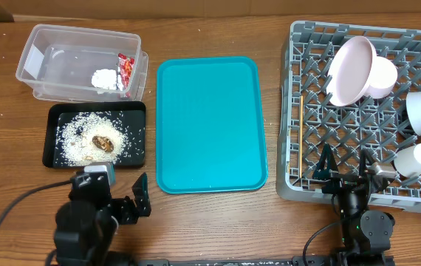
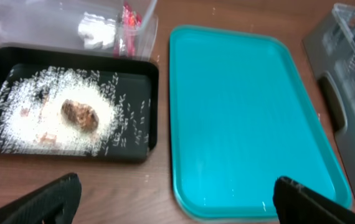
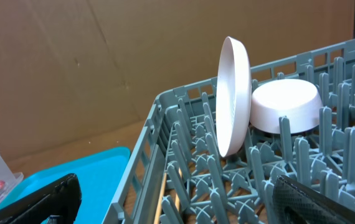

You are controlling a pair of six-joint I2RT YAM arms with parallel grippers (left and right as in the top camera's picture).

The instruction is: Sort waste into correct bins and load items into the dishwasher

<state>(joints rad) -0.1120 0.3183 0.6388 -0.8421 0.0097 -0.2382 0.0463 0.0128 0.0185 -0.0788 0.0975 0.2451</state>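
Waste (image 1: pixel 85 133): sitting in clear tub (image 1: pixel 32 63), black tray (image 1: pixel 50 151).
Dishes (image 1: pixel 351 70): resting in rack (image 1: pixel 310 44); seemingly done.
L gripper (image 2: pixel 176 185), R gripper (image 3: pixel 174 186): both gaping, holding nthg.

Remote feed, both units. My left arm (image 1: pixel 85 222) is a stack of rounded matte-black housings, capped at the wrist by a small silver-grey block (image 1: pixel 97 171). My right arm (image 1: pixel 365 222) is the same black, with a pale metal fitting (image 1: pixel 382 171) near its wrist. A black cable (image 1: pixel 11 210) curves off the left base and a second cable (image 1: pixel 315 238) off the right. Close up, the left pincer (image 2: pixel 176 185) has grainy black fingers (image 2: pixel 47 199). The right pincer (image 3: pixel 174 185) shows one finely grained dark grey finger (image 3: pixel 314 199).
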